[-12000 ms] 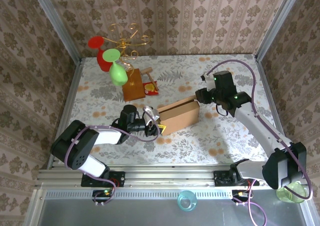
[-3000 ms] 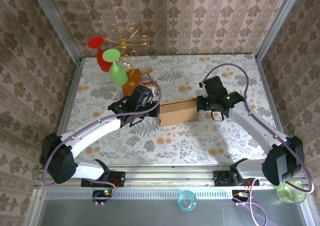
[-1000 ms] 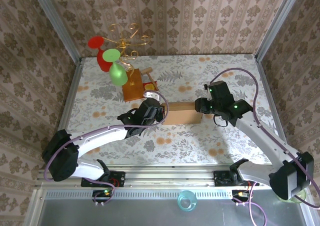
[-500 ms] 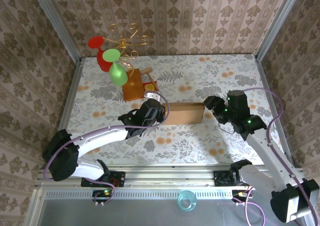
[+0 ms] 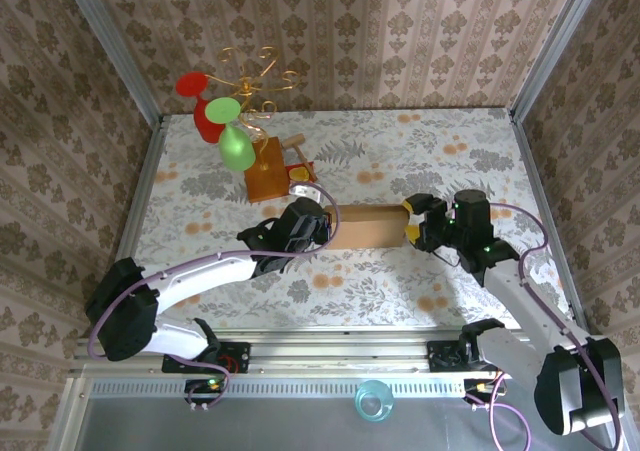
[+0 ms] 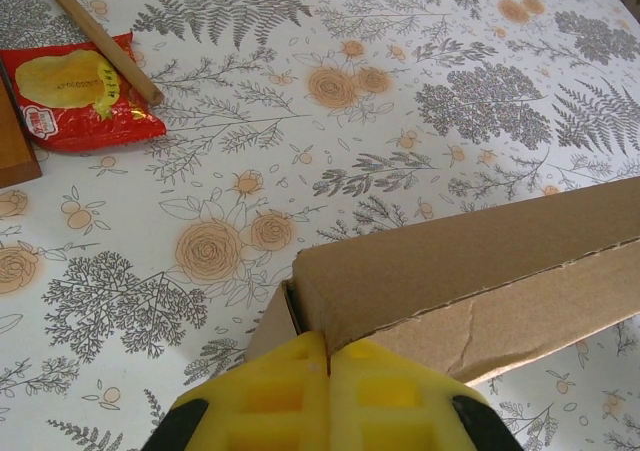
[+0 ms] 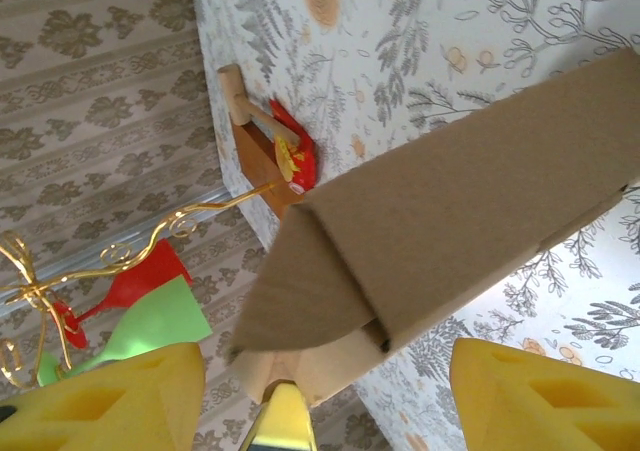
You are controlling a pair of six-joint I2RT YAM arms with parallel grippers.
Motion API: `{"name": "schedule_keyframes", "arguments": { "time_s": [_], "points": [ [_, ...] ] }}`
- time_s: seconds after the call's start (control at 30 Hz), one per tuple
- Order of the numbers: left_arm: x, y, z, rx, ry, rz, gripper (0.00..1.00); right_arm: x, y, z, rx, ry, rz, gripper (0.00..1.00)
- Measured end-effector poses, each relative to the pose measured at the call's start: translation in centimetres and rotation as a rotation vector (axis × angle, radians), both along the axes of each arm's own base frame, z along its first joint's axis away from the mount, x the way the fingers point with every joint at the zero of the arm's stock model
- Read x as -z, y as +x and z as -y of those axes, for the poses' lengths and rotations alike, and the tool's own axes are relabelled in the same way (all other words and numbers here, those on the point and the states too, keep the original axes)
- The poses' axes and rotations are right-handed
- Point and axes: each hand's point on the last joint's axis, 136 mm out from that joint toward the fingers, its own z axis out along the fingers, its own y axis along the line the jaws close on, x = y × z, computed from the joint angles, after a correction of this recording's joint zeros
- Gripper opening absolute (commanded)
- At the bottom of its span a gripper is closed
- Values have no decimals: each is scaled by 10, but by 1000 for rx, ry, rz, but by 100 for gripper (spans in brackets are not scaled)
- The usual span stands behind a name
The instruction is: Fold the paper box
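Touches the left corner of the plain brown corrugated cardboard paper box, lying mid-way across the floral-patterned table, with the left gripper's closed pads; straddles its right end with the right gripper spread wide, gripping nothing.

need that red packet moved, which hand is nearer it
Left: the left hand sits in front of the red packet; the right hand is beyond the paper box.

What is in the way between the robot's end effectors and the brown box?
Nothing visible is. The left end effector, shut, sits right against one end of the paper box. The open right end effector straddles the other end. The red packet lies apart on the table, beyond the box.
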Motion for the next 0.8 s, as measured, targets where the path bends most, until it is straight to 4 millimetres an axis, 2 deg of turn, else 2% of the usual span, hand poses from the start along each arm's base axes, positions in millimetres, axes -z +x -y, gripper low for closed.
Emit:
{"name": "schedule_keyframes", "arguments": {
  "time_s": [0.27, 0.3, 0.33, 0.37, 0.5, 0.6, 0.8],
  "points": [
    [0, 0, 0, 1, 1, 0, 6, 2, 6, -1, 8, 33, 3, 47],
    [0, 0, 0, 1, 1, 0, 10, 2, 7, -1, 10, 36, 3, 46],
    [0, 0, 0, 5, 6, 3, 25, 3, 8, -1, 11, 37, 4, 45],
    [2, -1, 0, 8, 10, 0, 33, 4, 9, 0, 13, 37, 5, 44],
    [5, -6, -6, 6, 14, -19, 46, 4, 12, 2, 22, 38, 13, 41],
    [-2, -17, -9, 27, -15, -36, 51, 4, 12, 2, 22, 39, 15, 41],
    [-36, -26, -18, 34, -170, -44, 56, 5, 12, 2, 22, 38, 14, 40]
  ]
}}
